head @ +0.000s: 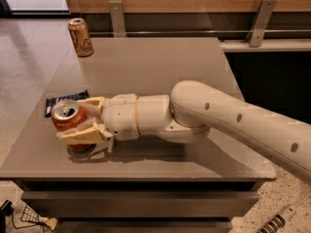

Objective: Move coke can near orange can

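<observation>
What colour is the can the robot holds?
A red soda can, silver top, in the gripper, table's front-left; camera view.
</observation>
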### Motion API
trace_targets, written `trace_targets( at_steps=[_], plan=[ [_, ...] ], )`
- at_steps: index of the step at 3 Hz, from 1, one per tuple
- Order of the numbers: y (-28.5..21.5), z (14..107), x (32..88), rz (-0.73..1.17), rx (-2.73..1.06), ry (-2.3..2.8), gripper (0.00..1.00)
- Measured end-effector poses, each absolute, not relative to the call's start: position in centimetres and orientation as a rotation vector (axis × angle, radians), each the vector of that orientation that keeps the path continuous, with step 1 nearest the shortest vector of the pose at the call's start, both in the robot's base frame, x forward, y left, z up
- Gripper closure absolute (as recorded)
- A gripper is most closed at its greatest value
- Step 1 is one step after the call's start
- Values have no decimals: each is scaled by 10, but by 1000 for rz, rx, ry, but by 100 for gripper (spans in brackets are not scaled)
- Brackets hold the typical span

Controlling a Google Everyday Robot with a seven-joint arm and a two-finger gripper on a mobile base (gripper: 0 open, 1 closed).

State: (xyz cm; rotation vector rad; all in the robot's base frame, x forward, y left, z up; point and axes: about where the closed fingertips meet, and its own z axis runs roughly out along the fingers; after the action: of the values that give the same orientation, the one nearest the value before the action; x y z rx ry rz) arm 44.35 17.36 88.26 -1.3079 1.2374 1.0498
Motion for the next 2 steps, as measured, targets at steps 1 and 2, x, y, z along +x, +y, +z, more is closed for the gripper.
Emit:
trace_targets(
  at_steps=[1, 2],
  plan=[
    [162, 899, 464, 1034, -1296, 1267, 100],
    [139, 926, 517, 1017, -1284, 1316, 100]
  ],
)
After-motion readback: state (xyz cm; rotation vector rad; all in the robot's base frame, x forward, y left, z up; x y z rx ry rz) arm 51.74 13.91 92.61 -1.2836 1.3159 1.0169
